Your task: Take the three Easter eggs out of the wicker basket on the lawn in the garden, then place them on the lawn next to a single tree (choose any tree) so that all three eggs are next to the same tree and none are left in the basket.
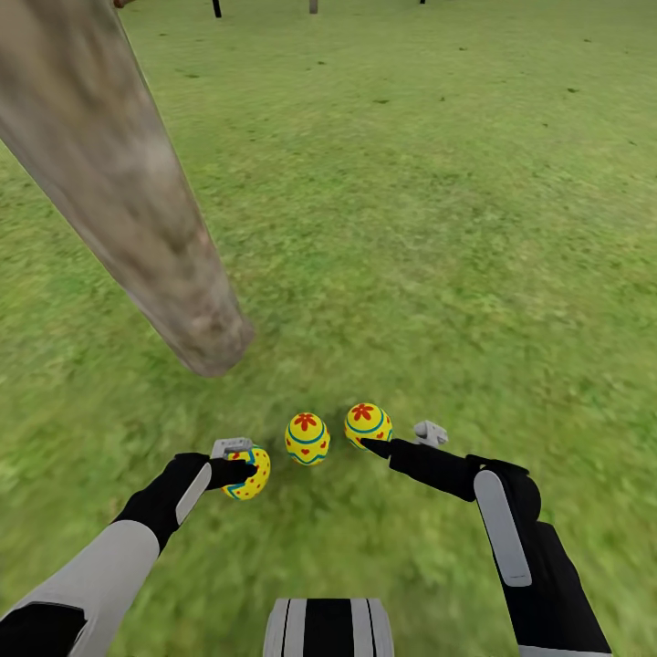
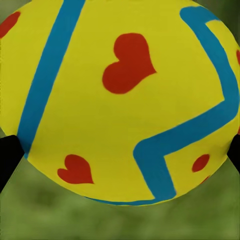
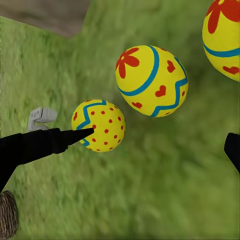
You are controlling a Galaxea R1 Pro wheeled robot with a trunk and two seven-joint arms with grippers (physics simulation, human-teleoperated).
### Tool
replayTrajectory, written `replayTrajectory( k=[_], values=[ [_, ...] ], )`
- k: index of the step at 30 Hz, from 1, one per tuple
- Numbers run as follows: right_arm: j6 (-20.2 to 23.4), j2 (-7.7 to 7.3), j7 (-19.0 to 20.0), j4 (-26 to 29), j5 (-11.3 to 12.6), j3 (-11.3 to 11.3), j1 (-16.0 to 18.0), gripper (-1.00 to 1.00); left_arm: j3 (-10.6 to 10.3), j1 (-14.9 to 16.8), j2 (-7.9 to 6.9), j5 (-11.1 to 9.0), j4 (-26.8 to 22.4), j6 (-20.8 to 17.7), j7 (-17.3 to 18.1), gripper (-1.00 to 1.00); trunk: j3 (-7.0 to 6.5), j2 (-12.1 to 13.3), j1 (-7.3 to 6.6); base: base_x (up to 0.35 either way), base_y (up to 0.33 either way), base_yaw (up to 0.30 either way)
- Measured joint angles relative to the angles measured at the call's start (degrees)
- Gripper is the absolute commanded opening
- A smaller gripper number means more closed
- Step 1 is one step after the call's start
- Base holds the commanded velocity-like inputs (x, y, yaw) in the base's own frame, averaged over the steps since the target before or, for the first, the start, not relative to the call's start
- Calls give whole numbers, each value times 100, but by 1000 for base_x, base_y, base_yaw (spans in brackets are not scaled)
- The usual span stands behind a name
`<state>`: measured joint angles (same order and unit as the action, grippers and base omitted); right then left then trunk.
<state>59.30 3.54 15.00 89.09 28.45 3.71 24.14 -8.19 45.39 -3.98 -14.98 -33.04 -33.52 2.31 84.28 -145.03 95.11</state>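
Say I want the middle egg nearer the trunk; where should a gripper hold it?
Probably across its widest band, from straight above, fingers front and back: the middle egg stands flower-end up, and the left egg and right egg crowd its sides.

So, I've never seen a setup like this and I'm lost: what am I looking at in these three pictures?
It is a simulated two-armed robot on a lawn. The big picture looks down from its head; the other two come from cameras by each gripper. Three painted eggs sit near a tree trunk. The left gripper is open around the left egg, which looms huge in its own camera. The middle egg lies on the grass. The right gripper is open beside the right egg. A bit of wicker basket shows in the right wrist view.
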Motion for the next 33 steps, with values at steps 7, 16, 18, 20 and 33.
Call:
replayTrajectory(
  k=[7,16,18,20,33],
  values=[
    [0,0,0,3,0,0,0,100,9,-1,-3,6,-14,-1,6,100,0,0,1,0,0,0],
    [0,0,-1,3,0,0,0,100,11,-2,-1,-6,17,94,8,100,0,0,1,0,0,0],
    [0,0,-2,5,2,0,0,100,8,-6,1,-10,85,95,16,100,-43,4,-3,0,0,0],
    [0,0,3,5,3,0,0,100,10,-6,1,-10,86,95,18,100,-87,6,-8,0,0,0],
    [0,0,0,7,3,0,0,100,9,-6,2,-14,86,95,21,100,-375,24,-42,0,0,0]
  ],
)
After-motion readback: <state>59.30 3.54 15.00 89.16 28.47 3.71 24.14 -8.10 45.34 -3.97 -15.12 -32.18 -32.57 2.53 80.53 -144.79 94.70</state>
